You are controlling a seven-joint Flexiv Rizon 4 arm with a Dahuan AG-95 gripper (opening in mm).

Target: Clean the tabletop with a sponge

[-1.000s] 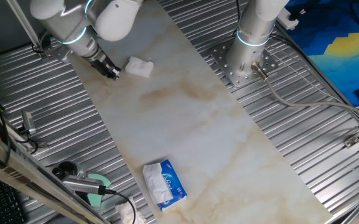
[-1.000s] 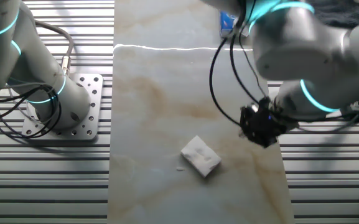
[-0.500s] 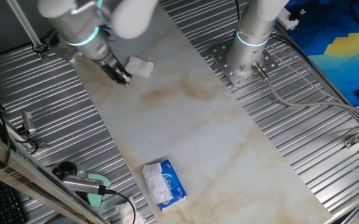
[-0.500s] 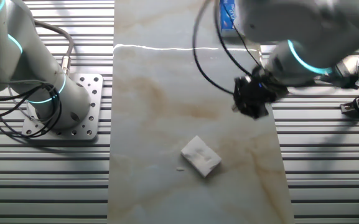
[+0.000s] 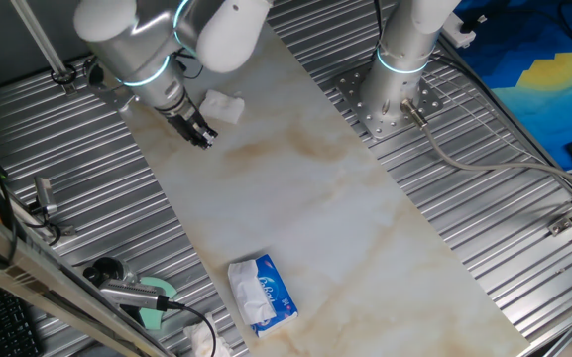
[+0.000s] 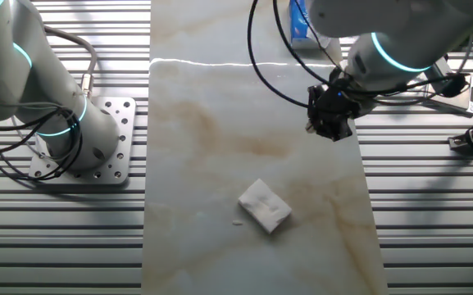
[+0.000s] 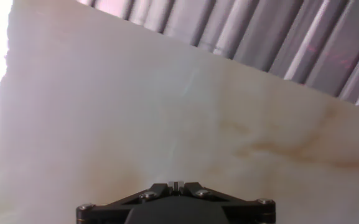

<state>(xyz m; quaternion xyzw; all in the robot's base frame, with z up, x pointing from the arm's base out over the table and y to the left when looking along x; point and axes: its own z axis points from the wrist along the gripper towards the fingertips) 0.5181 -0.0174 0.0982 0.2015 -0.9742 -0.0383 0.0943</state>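
The white sponge (image 5: 222, 106) lies free on the marble-look tabletop (image 5: 305, 198) near its far end; it also shows in the other fixed view (image 6: 264, 206). My gripper (image 5: 200, 137) hangs low over the slab's left edge, just beside the sponge and apart from it. In the other fixed view the gripper (image 6: 329, 129) is up and to the right of the sponge. In the hand view the gripper (image 7: 175, 185) has its jaws together with nothing between them; only bare marble (image 7: 167, 112) and ribbed metal show and the sponge is out of view.
A blue-and-white tissue pack (image 5: 263, 292) lies at the slab's near end. Ribbed grey metal (image 5: 87, 188) flanks both sides. A second arm's base (image 5: 390, 94) stands to the right of the slab. Tools and a crumpled tissue (image 5: 202, 340) lie at the lower left.
My gripper has moved along the slab's left edge, from level with the sponge to a little past it toward the slab's middle. The sponge has not moved.
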